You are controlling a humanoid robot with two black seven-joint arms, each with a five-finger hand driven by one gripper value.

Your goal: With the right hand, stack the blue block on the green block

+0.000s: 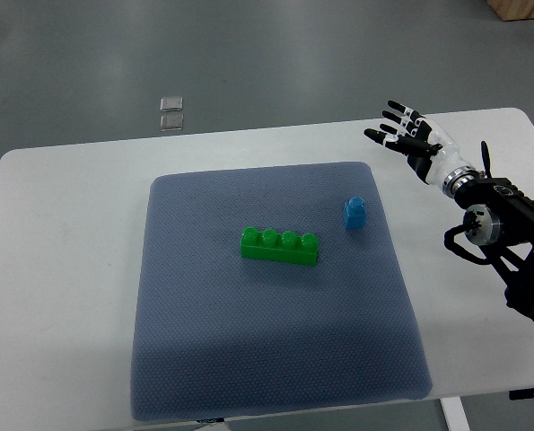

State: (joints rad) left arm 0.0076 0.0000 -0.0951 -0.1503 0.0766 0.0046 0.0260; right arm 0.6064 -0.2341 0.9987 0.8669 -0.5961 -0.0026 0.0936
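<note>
While empty, robot hand (408,136) fingers spread, well apart from blue block (354,213).

Right hand (408,135) spread, blue block (354,213) beside green block (280,245).

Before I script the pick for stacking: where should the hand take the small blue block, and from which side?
Grip the blue block by its two opposite side walls, coming from above on the right, where the open right hand waits. It stands upright and free on the mat, apart from the green block.
</note>
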